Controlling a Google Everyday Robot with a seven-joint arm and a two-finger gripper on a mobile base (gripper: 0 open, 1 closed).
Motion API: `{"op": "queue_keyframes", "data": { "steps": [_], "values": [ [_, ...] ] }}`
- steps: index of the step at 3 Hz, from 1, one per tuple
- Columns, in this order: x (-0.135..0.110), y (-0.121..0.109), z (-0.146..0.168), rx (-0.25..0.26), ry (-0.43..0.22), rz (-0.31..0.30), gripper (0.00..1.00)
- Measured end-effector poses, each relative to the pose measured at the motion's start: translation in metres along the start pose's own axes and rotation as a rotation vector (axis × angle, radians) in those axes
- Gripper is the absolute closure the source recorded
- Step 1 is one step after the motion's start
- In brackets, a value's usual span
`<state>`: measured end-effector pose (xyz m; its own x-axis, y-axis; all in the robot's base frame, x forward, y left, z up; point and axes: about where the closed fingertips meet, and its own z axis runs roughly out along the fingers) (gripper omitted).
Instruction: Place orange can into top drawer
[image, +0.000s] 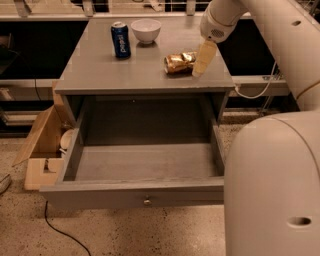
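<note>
Grey wood fills most of my view: the top drawer (145, 196) stands pulled fully out below the cabinet top (95, 72), with its small round knob (147, 202) at the middle of the front and nothing inside it. The orange can (179, 63) lies on its side, dented, on the cabinet top near the right front edge, above the drawer and not in it. My gripper (198, 70) points down just beside the can's right end; I cannot tell whether it touches the can, but it is open. Farther back stand a blue can (120, 40) and a white bowl (146, 30). A cardboard box (42, 137) sits on the floor at the left.
</note>
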<state>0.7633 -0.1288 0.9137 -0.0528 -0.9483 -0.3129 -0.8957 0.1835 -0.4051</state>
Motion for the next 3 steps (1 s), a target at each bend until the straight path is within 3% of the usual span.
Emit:
{"op": "queue_keyframes", "data": {
  "steps": [2, 3],
  "values": [
    [-0.034, 0.011, 0.047, -0.110, -0.012, -0.140, 0.00],
    [-0.033, 0.020, 0.066, -0.169, -0.007, -0.156, 0.00]
  ]
}}
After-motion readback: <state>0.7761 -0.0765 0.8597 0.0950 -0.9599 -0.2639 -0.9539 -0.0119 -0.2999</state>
